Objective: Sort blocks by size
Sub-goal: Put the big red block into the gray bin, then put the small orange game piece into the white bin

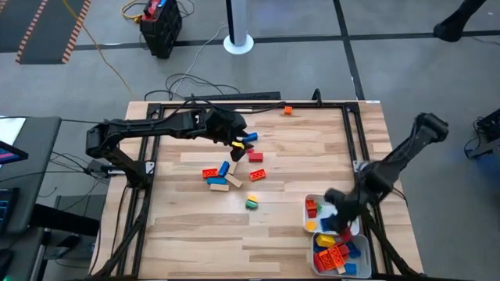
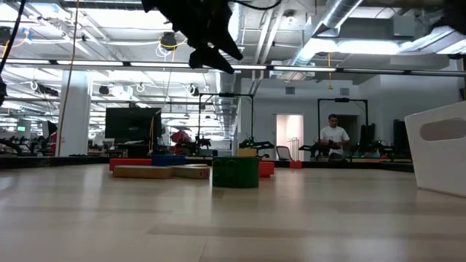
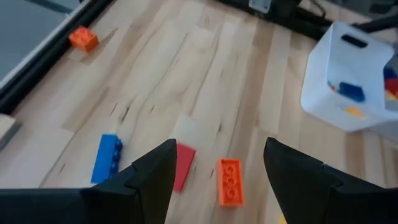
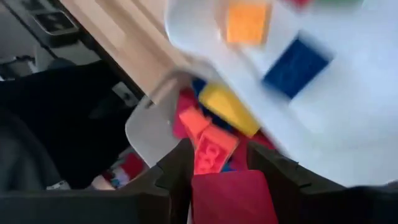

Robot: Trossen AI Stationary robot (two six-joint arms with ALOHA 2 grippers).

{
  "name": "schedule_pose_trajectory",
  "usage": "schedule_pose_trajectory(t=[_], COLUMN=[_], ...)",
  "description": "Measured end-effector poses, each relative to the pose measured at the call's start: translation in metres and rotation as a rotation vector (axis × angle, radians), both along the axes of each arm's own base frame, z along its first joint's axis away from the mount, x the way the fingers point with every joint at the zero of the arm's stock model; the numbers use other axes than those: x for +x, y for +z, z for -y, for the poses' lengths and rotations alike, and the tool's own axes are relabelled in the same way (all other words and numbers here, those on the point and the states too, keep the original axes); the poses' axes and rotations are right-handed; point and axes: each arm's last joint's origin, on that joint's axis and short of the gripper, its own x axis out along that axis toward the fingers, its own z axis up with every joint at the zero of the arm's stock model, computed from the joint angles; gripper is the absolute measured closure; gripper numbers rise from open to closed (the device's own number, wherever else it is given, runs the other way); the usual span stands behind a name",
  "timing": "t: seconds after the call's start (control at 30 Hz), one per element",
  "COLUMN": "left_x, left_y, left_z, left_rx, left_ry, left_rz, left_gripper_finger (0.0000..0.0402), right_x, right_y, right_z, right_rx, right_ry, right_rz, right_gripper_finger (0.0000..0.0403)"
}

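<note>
— Blocks [image 1: 226, 173] lie scattered mid-tabletop [image 1: 195, 226]; others fill the white trays [image 1: 316, 232]. Hands?
— Left hand [image 3: 217, 168] spread, empty; right hand [image 4: 217, 163] grips a red block [image 4: 233, 198], wrist view only. Person [image 2: 333, 140] beyond.

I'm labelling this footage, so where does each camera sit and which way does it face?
High view: overhead, looking straight down on the table; both arms show.
Low view: table height, looking level past a green block into the room; one arm shows overhead.
Left wrist view: behind the left gripper, facing an orange block.
Right wrist view: behind the right gripper, holding a red block above the white trays, shared with the high view.
</note>
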Motion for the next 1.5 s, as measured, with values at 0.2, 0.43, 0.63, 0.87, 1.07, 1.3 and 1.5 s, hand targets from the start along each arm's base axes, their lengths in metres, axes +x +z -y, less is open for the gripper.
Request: schedule_pose_trajectory(t=[0.2, 0.43, 0.63, 0.87, 1.07, 1.3, 1.5], left_x=[-0.002, -0.002, -0.002, -0.001, 0.001, 0.002, 0.004], left_y=[-0.003, -0.003, -0.002, -0.002, -0.006, -0.006, -0.006], left_z=[0.000, 0.000, 0.000, 0.003, 0.002, 0.007, 0.017], left_rx=[0.028, 0.072, 0.074, 0.025, -0.031, -0.021, -0.044], left_ry=[-0.059, -0.093, -0.097, -0.190, -0.137, 0.067, 0.141], left_rz=[-0.045, -0.047, -0.038, -0.015, -0.023, -0.031, -0.030], left_gripper_finger=[0.0168, 0.0168, 0.0168, 0.0168, 0.0168, 0.0168, 0.0168], right_x=[-0.013, -0.028, -0.030, -0.024, -0.007, 0.028, 0.058], right_y=[-0.025, -0.036, -0.034, -0.006, 0.025, 0.035, 0.027], right_z=[-0.042, -0.063, -0.060, -0.034, 0.012, 0.080, 0.148], right_rx=[0.034, 0.051, 0.041, -0.077, -0.339, -0.663, -0.741], right_ry=[-0.045, -0.095, -0.086, -0.044, -0.024, -0.162, -0.224], right_rz=[-0.166, -0.275, -0.293, -0.283, -0.241, -0.114, 0.018], right_gripper_finger=[0.0248, 0.0168, 0.0136, 0.0134, 0.0134, 0.0134, 0.0133])
